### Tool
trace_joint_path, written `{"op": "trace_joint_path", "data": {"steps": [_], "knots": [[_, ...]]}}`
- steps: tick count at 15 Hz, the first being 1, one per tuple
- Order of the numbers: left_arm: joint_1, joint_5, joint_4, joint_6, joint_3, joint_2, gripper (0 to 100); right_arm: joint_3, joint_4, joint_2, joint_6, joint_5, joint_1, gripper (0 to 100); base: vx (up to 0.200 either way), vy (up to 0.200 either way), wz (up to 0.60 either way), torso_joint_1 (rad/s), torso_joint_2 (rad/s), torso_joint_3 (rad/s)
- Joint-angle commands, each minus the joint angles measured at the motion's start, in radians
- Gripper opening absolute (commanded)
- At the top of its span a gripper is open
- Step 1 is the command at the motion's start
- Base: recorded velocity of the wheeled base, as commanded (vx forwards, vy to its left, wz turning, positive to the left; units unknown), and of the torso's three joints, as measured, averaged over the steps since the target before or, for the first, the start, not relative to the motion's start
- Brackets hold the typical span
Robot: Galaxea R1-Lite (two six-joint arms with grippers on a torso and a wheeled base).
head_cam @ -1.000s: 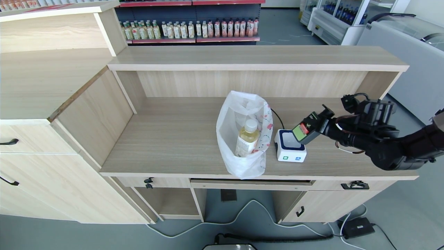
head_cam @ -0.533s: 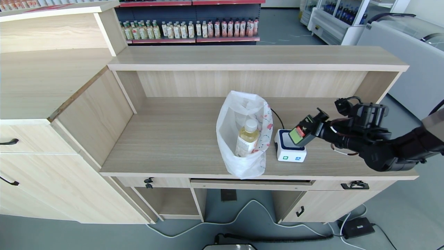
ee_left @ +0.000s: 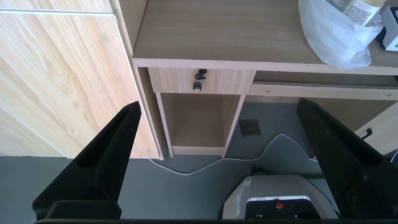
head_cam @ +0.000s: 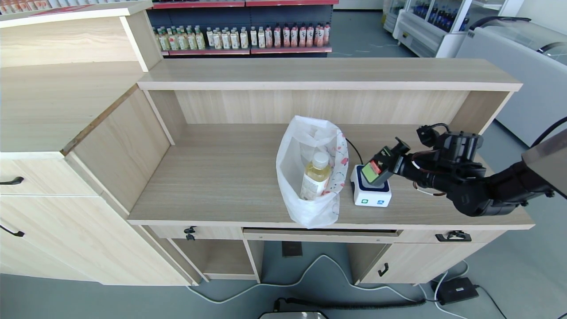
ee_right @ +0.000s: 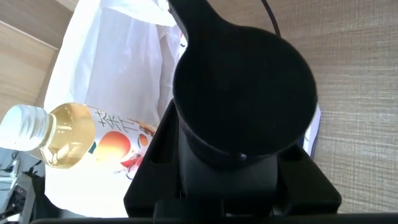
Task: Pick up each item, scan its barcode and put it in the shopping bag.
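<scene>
My right gripper (head_cam: 390,163) is shut on a small dark pump bottle with a green and red label, held tilted just above the white barcode scanner (head_cam: 371,197) on the counter. The right wrist view shows the dark round pump head of the bottle clamped in that gripper (ee_right: 230,180), with the scanner's edge (ee_right: 313,124) behind it. Left of the scanner stands the white shopping bag (head_cam: 292,177), open at the top, with a yellow drink bottle (head_cam: 315,177) upright inside; bag (ee_right: 118,62) and bottle (ee_right: 62,134) lie beyond the pump bottle. My left gripper (ee_left: 219,109) hangs open over the floor before the counter.
The wooden counter (head_cam: 221,177) has a raised back wall and a tall side cabinet (head_cam: 53,110) at the left. A black cable (head_cam: 354,150) runs behind the scanner. Under the counter are a drawer with a key (ee_left: 198,76), an open compartment (ee_left: 199,121) and cables on the floor.
My right arm has carried the pump bottle leftward and down, from beside the scanner to right over its top. The bag, drink bottle and scanner have not moved.
</scene>
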Motion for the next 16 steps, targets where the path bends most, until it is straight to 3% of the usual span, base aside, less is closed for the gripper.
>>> {"op": "trace_joint_path", "data": {"steps": [1,16], "knots": [[0.000,0.000,0.000,0.000,0.000,0.000,100,-0.022,-0.001,0.019,0.000,0.000,0.004,0,0.000,0.000,0.00,0.000,0.00,0.000],[0.000,0.000,0.000,0.000,0.000,0.000,100,-0.088,-0.001,0.079,-0.002,-0.003,0.047,0,0.000,0.000,0.00,0.000,0.00,0.000]]}}
